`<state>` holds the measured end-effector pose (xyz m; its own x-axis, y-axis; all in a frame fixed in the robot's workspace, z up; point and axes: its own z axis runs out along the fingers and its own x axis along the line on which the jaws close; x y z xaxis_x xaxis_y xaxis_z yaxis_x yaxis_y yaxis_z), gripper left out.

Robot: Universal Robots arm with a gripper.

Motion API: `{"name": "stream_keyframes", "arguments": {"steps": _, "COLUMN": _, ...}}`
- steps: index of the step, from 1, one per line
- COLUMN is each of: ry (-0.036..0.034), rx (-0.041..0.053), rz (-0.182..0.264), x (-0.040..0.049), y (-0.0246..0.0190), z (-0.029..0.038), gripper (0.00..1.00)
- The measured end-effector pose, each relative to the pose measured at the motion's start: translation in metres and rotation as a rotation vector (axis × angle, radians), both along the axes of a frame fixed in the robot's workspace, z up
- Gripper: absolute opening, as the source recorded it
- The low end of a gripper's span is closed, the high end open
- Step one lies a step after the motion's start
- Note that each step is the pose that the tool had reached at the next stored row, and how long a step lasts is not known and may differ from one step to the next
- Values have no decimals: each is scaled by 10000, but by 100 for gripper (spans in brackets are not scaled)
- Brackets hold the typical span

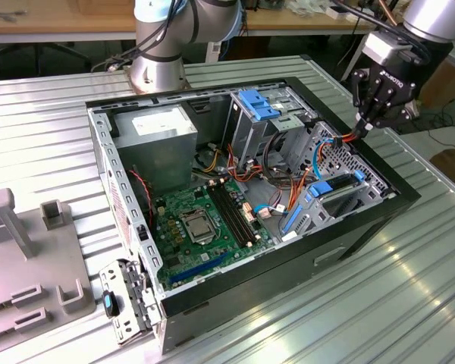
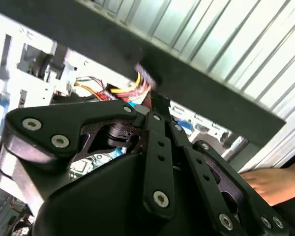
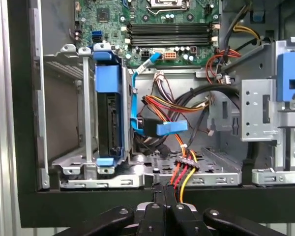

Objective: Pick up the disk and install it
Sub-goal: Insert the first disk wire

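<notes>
blue-framed disk (image 3: 109, 115), one gripper (image 3: 166, 191), one pinched cable (image 3: 186, 164)

Disk (image 3: 109, 113): dark grey-black face, bright blue frame. Motherboard (image 1: 201, 220) green, with black slots. Wire bundle (image 3: 183, 174) red, orange, yellow; thin cable (image 3: 132, 98) light blue. Gripper (image 1: 362, 130) matt black, silver screw heads. Case (image 1: 288, 279) black outside, bare silver-grey within. Desk (image 1: 409, 288) silver, ribbed in parallel stripes. Cage bracket (image 1: 258, 102) blue
</notes>
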<state>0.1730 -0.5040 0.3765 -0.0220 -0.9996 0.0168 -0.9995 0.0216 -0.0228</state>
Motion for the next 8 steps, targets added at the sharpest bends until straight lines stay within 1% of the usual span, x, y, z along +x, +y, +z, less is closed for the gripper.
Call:
{"name": "stream_keyframes", "arguments": {"steps": 1, "ry": 0, "rx": -2, "rz": -1, "x": 38, "y": 40, "z": 0, "gripper": 11}}
{"name": "stream_keyframes", "arguments": {"steps": 2, "ry": 0, "rx": -5, "rz": -2, "x": 67, "y": 89, "z": -1, "gripper": 11}}
{"name": "stream_keyframes", "arguments": {"steps": 3, "ry": 0, "rx": -12, "rz": -3, "x": 86, "y": 131, "z": 0, "gripper": 11}}
{"name": "stream_keyframes", "arguments": {"steps": 6, "ry": 0, "rx": -22, "rz": -5, "x": 130, "y": 210, "z": -3, "gripper": 11}}
{"name": "stream_keyframes", "arguments": {"steps": 8, "ry": 0, "rx": -33, "rz": -5, "x": 147, "y": 217, "z": -4, "gripper": 11}}
